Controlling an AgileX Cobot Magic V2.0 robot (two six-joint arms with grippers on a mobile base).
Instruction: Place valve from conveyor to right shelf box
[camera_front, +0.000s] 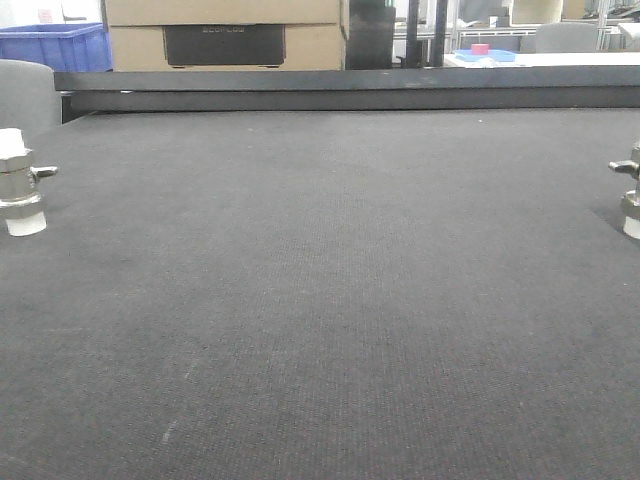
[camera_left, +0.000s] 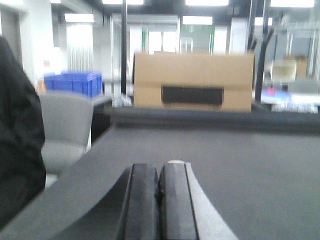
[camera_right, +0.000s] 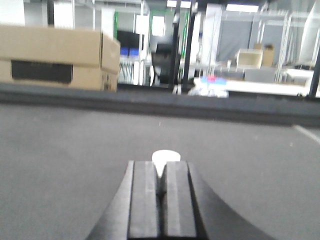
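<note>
Currently left gripper (camera_left: 159, 172) and right gripper (camera_right: 161, 170) sit pressed together. Valve (camera_front: 20, 180) stands on conveyor (camera_front: 330, 280) at 9 o'clock, second valve (camera_front: 630, 195) at 3. Best to part one gripper wide, then close on the metal body.

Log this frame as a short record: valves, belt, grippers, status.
left valve: upright on the belt, at the front view's left edge
right valve: upright on the belt, cut off by the right edge
conveyor: dark grey, black rail along the far side
left gripper: shut, holding nothing
right gripper: shut; a white cap shows just past its tips
background: cardboard box, blue crate
status: no valve lifted yet
</note>
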